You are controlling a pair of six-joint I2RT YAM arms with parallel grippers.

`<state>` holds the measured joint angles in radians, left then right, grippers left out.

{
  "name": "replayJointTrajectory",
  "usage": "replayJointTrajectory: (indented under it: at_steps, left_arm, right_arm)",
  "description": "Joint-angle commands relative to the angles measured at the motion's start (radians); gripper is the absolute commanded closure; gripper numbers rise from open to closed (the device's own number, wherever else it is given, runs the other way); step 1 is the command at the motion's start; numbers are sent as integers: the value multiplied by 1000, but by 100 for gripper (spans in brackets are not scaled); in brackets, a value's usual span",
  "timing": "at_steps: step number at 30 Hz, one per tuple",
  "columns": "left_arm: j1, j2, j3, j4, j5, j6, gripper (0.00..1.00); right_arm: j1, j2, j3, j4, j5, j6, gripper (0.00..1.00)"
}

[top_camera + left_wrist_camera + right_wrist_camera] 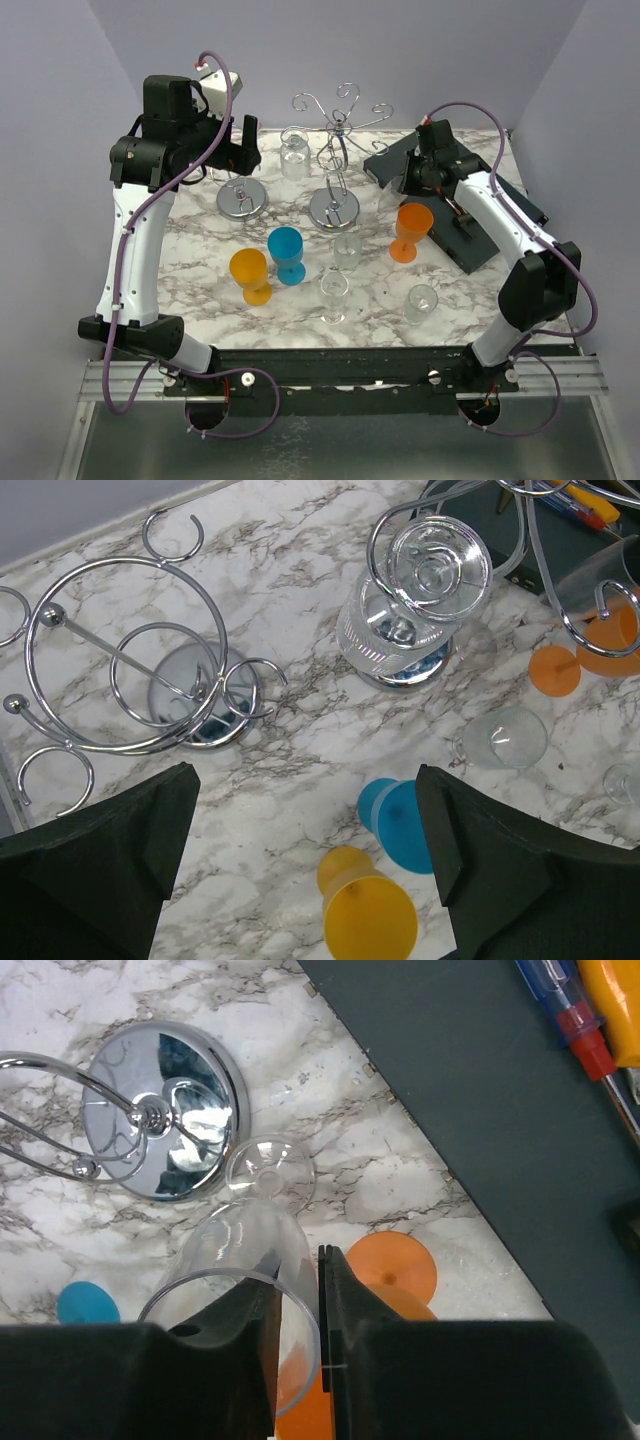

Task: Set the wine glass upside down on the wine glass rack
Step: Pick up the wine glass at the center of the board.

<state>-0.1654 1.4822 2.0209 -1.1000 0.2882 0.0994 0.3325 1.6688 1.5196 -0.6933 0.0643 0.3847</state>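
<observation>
My right gripper (400,188) (298,1260) is shut on the rim of a clear wine glass (235,1250), one finger inside the bowl and one outside. The glass is tilted, its foot (270,1170) pointing away, to the right of the chrome rack's round base (165,1110) (335,208). That rack's curled arms (340,108) hold one clear glass upside down (294,155) (420,590). My left gripper (235,150) (310,880) is open and empty, high above a second chrome rack (242,198) (130,660).
On the marble table (200,270) stand a blue glass (286,253), a yellow glass (250,275), an orange glass (411,230) just below my right gripper, and three clear glasses (348,250) (333,295) (421,303). A dark tray (480,215) with tools lies at right.
</observation>
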Motion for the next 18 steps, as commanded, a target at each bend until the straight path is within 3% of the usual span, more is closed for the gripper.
replayJointTrajectory:
  at_steps: [1, 5, 18]
  left_arm:
    - [4, -31, -8, 13, 34, 13, 1]
    - [3, -41, -27, 37, 84, -12, 1]
    - [-22, -74, -45, 153, 316, -95, 1]
  right_arm:
    - [-1, -52, 1, -32, 52, -15, 88]
    - [-1, -101, 29, -65, 85, -17, 100]
    - [-1, -369, 172, -242, 75, 4, 100]
